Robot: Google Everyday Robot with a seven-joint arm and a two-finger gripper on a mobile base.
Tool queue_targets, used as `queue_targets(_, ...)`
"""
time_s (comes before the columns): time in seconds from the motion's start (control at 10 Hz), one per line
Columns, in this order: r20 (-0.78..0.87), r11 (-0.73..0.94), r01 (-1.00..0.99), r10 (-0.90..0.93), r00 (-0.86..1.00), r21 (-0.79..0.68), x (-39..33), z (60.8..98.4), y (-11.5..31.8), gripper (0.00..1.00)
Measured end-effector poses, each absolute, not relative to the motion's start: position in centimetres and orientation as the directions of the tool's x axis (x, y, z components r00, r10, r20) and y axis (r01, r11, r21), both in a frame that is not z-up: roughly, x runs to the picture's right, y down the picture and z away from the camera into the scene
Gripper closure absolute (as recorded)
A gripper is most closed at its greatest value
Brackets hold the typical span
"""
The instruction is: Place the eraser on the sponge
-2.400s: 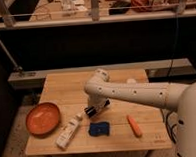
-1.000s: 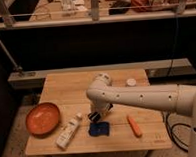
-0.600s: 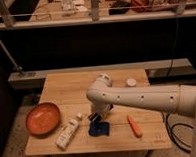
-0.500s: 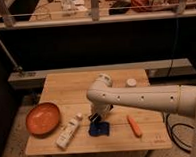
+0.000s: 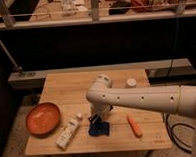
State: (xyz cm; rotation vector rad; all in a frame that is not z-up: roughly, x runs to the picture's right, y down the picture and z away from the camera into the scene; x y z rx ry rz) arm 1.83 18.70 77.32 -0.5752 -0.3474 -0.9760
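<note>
Gripper: the gripper (image 5: 96, 117) is low over the front middle of the bench (image 5: 67, 90), pointing down at the back left corner of the sponge.
Fingers: I cannot tell whether they are clamped or parted; all I get is a dark mass at the tip.
Eraser: the eraser (image 5: 93, 120) is the black block right at that tip, meeting the sponge's back left edge.
Sponge: the sponge (image 5: 101, 130) lies flat and dark blue, near the bench's front edge.
White bottle: the white bottle (image 5: 68, 134) lies on its side just left of the sponge, cap towards the gripper.
Carrot-shaped stick: the orange carrot-shaped stick (image 5: 135, 126) lies to the right, with a bare strip between it and the sponge.
Bowl: the orange bowl (image 5: 28, 122) sits close to the left edge.
Arm: the white arm (image 5: 138, 98) reaches in from the right, over the bench's right side.
Open room: I see bare wood across the back half, apart from a small white round thing (image 5: 131, 83) at back right.
</note>
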Motion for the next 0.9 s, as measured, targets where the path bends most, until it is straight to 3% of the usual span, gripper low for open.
queue_targets(0.2, 0.523, 0.426, 0.854, -0.676, 0.519, -0.298, 1.92, 77.24, 18.82, 0.54)
queue_targets(0.4, 0.526, 0.423, 0.856, -0.675, 0.517, -0.299, 2.05, 77.25, 19.00, 0.52)
queue_targets(0.7, 0.529, 0.421, 0.857, -0.675, 0.515, -0.298, 2.13, 77.30, 19.06, 0.37)
queue_targets(0.9, 0.533, 0.415, 0.860, -0.675, 0.510, -0.296, 2.04, 77.29, 19.10, 0.46)
